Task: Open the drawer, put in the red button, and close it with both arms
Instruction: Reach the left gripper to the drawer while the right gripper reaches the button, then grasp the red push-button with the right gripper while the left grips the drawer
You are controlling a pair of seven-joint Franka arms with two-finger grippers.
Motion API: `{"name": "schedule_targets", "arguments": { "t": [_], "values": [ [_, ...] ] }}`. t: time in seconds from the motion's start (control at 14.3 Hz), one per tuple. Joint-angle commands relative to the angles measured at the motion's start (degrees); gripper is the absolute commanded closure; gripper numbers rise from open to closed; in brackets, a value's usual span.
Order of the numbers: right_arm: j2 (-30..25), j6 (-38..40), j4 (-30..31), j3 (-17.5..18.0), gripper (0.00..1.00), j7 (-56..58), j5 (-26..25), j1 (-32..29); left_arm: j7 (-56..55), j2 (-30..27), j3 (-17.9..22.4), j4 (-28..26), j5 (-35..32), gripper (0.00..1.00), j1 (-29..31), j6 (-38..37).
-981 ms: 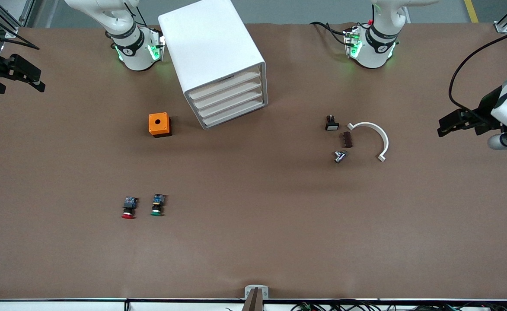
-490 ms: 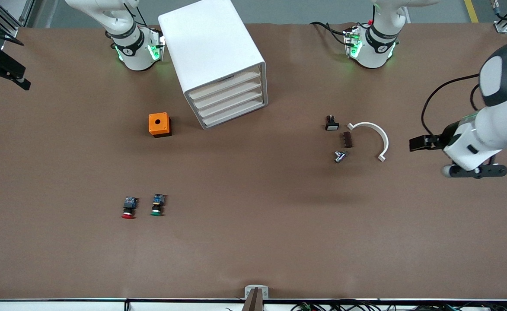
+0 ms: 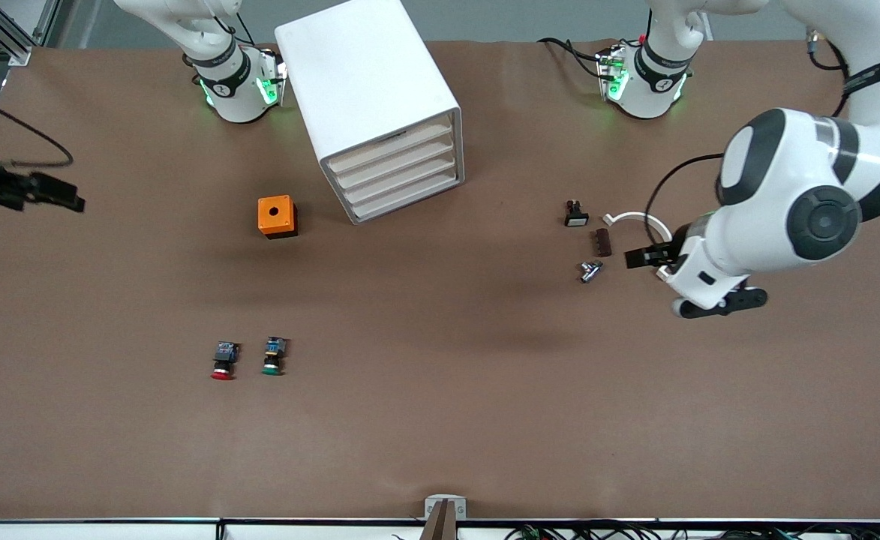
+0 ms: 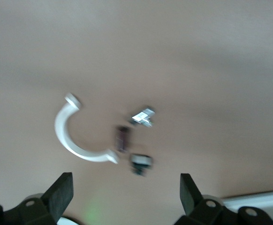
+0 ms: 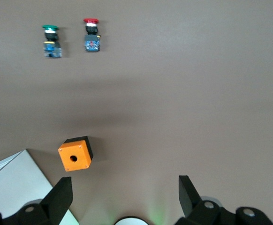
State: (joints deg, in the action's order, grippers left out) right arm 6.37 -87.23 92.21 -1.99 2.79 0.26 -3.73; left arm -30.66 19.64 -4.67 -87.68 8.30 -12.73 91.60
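Both end effectors spread, empty: left end effector (image 3: 638, 259) over a white curved bracket (image 3: 653, 225), right end effector (image 3: 61, 196) well apart from the tiny red-capped push-button (image 3: 223, 361). White cabinet's drawers (image 3: 394, 172) shut. Risk: grabbing the adjacent green-capped button (image 3: 273, 356).

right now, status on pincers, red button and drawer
Both pincers open, empty: left pincer over the white arc, right pincer at table edge. Red button untouched beside green one. Drawer shut, approach unobstructed.
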Motion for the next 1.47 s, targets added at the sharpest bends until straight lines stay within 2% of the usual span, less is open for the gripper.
{"name": "schedule_targets", "arguments": {
  "t": [0.0,0.07,0.42,0.63,0.7,0.84,0.98,1.4],
  "values": [
    [5.3,-1.1,-3.6,0.6,0.0,0.6,-1.1,-1.0,-13.6,5.0,0.2,6.7,8.0,0.0,-3.2,-4.0],
    [7.1,-1.5,-3.7,0.7,0.0,0.1,-2.3,-0.4,-19.0,5.6,0.2,7.0,10.9,0.0,-4.6,-4.0],
    [13.2,-15.3,-1.2,0.9,0.0,-10.0,-1.5,4.3,-47.9,8.8,0.0,7.3,25.5,0.0,-11.3,-4.8],
    [16.1,-25.4,2.8,1.0,0.0,-17.0,-1.3,6.3,-63.7,14.6,-0.2,9.8,31.6,0.0,-14.0,-4.8],
    [16.5,-28.1,4.4,1.0,0.0,-18.1,0.2,6.7,-68.1,17.0,-0.2,11.0,32.9,0.0,-14.2,-4.8],
    [18.8,-34.8,7.1,1.0,0.0,-18.1,3.3,7.2,-76.0,21.5,-2.5,11.8,34.9,0.0,-14.3,-4.9],
    [22.5,-40.3,7.5,1.0,0.0,-18.0,3.3,7.5,-83.6,25.6,-3.3,11.7,40.2,0.0,-13.8,-7.5],
    [29.1,-49.8,7.3,1.0,0.0,-18.0,3.3,8.7,-96.7,31.3,-4.1,11.2,47.3,0.01,-14.1,-11.1]
  ]
}}
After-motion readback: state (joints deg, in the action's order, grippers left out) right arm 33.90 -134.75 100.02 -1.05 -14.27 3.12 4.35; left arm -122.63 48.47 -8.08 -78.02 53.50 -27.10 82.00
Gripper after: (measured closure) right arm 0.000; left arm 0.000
